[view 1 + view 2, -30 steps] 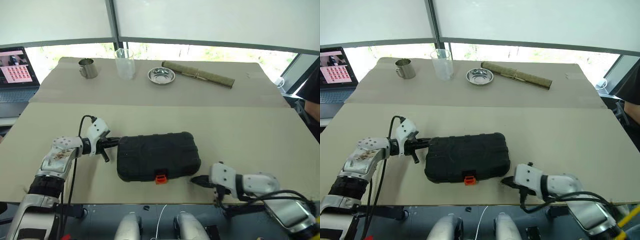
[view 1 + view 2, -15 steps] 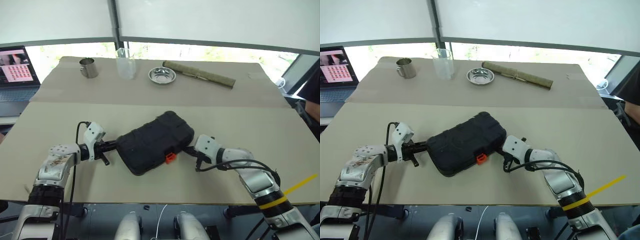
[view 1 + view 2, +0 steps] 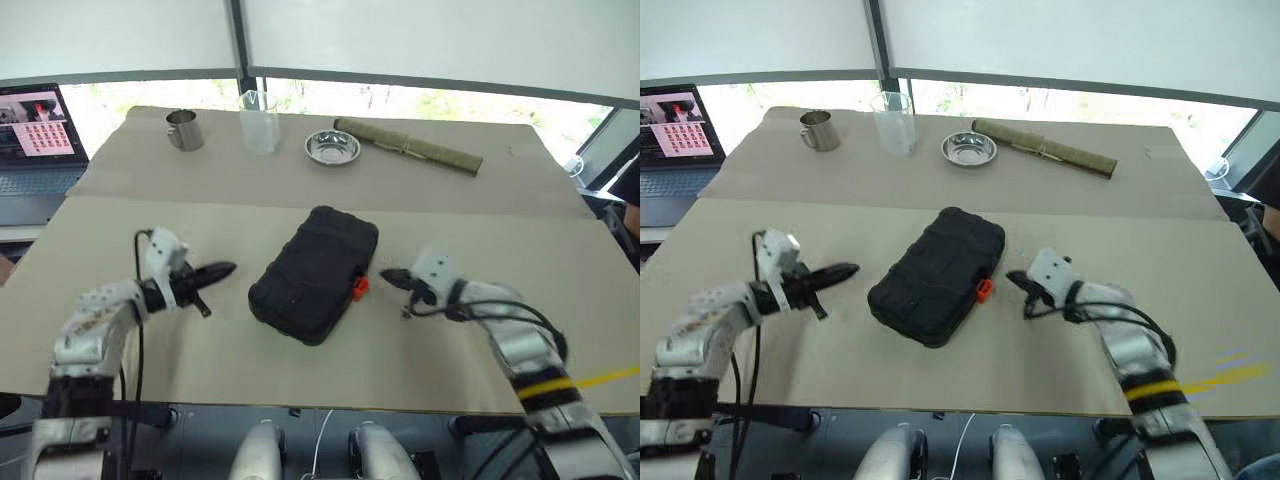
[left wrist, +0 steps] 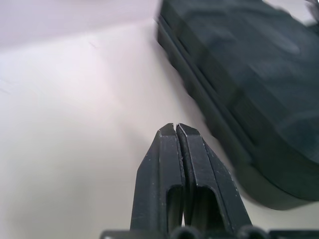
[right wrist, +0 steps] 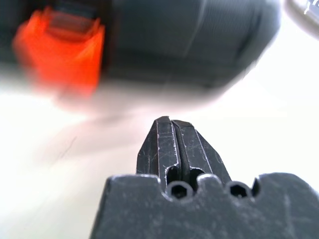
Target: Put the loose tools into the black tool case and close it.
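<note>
**Case closed and skewed on the table, both pincers pressed together beside it**

I see the black tool case [image 3: 316, 273] in the centre of the head views, lid down, lying on the tan table [image 3: 500, 250]; it sits at a slant, its far end toward the upper right and its near end toward the lower left; its orange latch [image 3: 360, 288] faces right, toward my right arm.

My left gripper [image 3: 222, 270] shows at the left of the frame, just beside the case's left edge but apart from it, with a strip of bare table between; in the left wrist view its fingers [image 4: 169, 169] are pressed together with nothing between them, and the case's ribbed side runs past them at the right of that picture.

My right gripper [image 3: 388, 275] shows right of centre, its tip near the latch and not touching it as far as I can tell; the right wrist view shows its fingers [image 5: 167, 144] pressed together and empty, the blurred latch [image 5: 60, 50] in the upper left of that picture.

Along the top of the head views stand a metal mug [image 3: 184, 130], a clear cup [image 3: 260, 122], a small steel bowl [image 3: 333, 148] and a rolled mat [image 3: 408, 146]; a laptop [image 3: 38, 135] sits at the upper left edge, off the table.
</note>
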Robot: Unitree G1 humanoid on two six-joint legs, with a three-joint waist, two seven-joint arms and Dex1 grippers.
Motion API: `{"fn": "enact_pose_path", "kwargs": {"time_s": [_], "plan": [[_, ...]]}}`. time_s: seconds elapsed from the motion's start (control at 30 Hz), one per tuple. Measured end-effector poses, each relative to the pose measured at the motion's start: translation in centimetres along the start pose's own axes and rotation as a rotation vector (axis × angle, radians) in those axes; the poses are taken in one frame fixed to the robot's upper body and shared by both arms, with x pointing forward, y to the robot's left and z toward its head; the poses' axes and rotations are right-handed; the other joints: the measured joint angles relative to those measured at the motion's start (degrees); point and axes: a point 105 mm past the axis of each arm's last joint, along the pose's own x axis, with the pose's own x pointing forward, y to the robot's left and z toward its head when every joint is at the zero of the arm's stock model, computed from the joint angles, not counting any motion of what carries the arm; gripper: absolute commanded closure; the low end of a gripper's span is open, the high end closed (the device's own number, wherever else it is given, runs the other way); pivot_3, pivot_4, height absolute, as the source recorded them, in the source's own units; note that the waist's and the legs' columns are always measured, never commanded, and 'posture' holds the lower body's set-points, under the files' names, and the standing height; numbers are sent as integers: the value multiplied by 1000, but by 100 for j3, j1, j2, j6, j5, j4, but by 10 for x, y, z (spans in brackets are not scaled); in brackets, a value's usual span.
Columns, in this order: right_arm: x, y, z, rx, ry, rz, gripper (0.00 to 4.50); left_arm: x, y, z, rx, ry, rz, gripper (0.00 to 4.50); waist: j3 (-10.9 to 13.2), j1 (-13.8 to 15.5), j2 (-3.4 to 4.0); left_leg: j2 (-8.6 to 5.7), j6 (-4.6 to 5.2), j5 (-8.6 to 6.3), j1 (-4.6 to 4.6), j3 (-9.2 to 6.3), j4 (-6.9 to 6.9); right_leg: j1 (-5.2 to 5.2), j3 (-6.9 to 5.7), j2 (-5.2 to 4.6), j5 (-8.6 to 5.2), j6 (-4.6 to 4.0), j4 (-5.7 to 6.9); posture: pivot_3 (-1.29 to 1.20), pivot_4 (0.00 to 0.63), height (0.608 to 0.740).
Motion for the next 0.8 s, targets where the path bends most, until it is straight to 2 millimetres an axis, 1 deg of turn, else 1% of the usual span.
{"fn": "enact_pose_path", "kwargs": {"time_s": [0.03, 0.07, 0.13, 0.17, 0.27, 0.33, 0.43, 0.6, 0.7, 0.8], "plan": [[-3, 5, -2, 25, 3, 9, 4497, 3, -1, 6, 14, -15, -23, 4379, 0, -8, 0, 0, 0, 0, 0, 1, 2, 0, 2, 1, 0, 0, 1, 0, 150, 740], [-7, 12, -1, 40, 6, 28, 4497, 11, -6, 14, 28, -33, -65, 4379, 0, -15, 0, 0, -3, 2, 1, 1, 5, 1, 2, 2, 0, 0, 4, 0, 150, 740], [-12, 23, 2, 61, 1, 67, 4497, 27, -17, 22, 46, -48, -145, 4379, 0, -22, 0, 1, -5, 4, 1, -2, 6, 2, 2, 8, 0, 1, 6, 0, 150, 740], [-14, 30, 4, 64, 2, 87, 4497, 38, -27, 28, 59, -51, -203, 4379, 0, -33, 0, 1, -5, 4, 1, -4, 7, 2, 2, 10, 0, 1, 7, 0, 150, 740], [-12, 34, 8, 72, -7, 90, 4497, 59, -46, 35, 91, -52, -300, 4379, 0, -80, -1, 1, -6, 4, 2, -5, 8, 0, 6, 14, 0, 1, 10, 0, 150, 740], [-7, 37, 15, 82, -37, 83, 4497, 74, -58, 39, 115, -48, -347, 4379, 0, -82, -1, 1, -7, 5, 2, -8, 7, 0, 6, 17, 0, 1, 10, 0, 150, 740], [-2, 38, 23, 84, -70, 82, 4497, 92, -71, 38, 147, -19, -379, 4379, 0, -80, -1, 0, -7, 5, 2, -8, 8, 0, 8, 17, 0, 1, 9, 0, 150, 740], [1, 39, 27, 82, -84, 77, 4497, 109, -80, 23, 152, 30, -372, 4379, 0, -71, -1, -1, -7, 5, 1, -9, 9, 0, 8, 16, 0, 1, 9, 0, 150, 740], [5, 38, 34, 73, -107, 82, 4497, 114, -81, 23, 154, 36, -349, 4379, 0, -78, -1, -1, -7, 6, 1, -9, 10, 0, 9, 16, 0, 1, 11, 0, 150, 740], [8, 37, 39, 64, -123, 82, 4497, 115, -80, 23, 156, 46, -338, 4379, 0, -75, 0, -1, -6, 5, 4, -12, 9, 2, 8, 17, -1, 1, 12, 0, 150, 740]]}}
